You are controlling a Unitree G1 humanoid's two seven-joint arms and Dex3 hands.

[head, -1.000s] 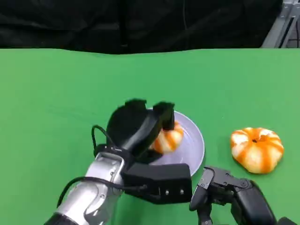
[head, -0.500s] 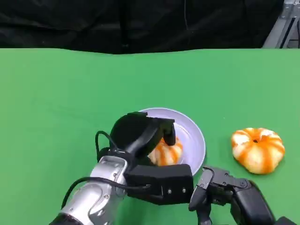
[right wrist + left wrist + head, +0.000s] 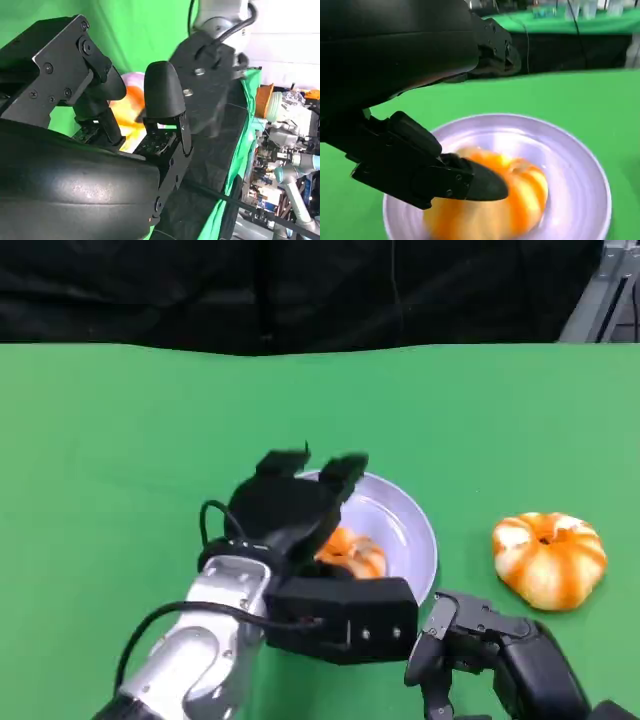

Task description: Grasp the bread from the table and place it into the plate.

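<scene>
Bread: the orange-and-white striped bun (image 3: pixel 352 552) is sitting inside the plate, toward the near-left part of it. From the left wrist camera (image 3: pixel 495 200) it's lying flat on the plate floor, a bit blurry.

Plate: the pale lavender plate (image 3: pixel 410 530) is resting on the green table (image 3: pixel 120 460), roughly mid-table, with the left hand partly covering its left side. In the left wrist shot its rim (image 3: pixel 580 150) is curving around the bread, with the bottom part out of frame.

Left hand: the black left hand (image 3: pixel 290 505) is hovering over the left edge of the plate with its fingers (image 3: pixel 340 472) spread apart and pointing away from the robot. It's not gripping anything, the bread is lying loose below it. In the wrist view one finger (image 3: pixel 470 182) is crossing in front of the bread; can't tell if it's touching or just above it.

Right hand: the right hand (image 3: pixel 470 635) is hanging low at the near right edge, off the plate and well apart from both buns. Fingers are looking curled, nothing in them as far as I can see. Its own wrist camera is showing its fingers (image 3: pixel 162 95) up close.

Other bun: a second striped bun (image 3: pixel 548 558) is sitting on the table to the right of the plate, not touching it.
</scene>
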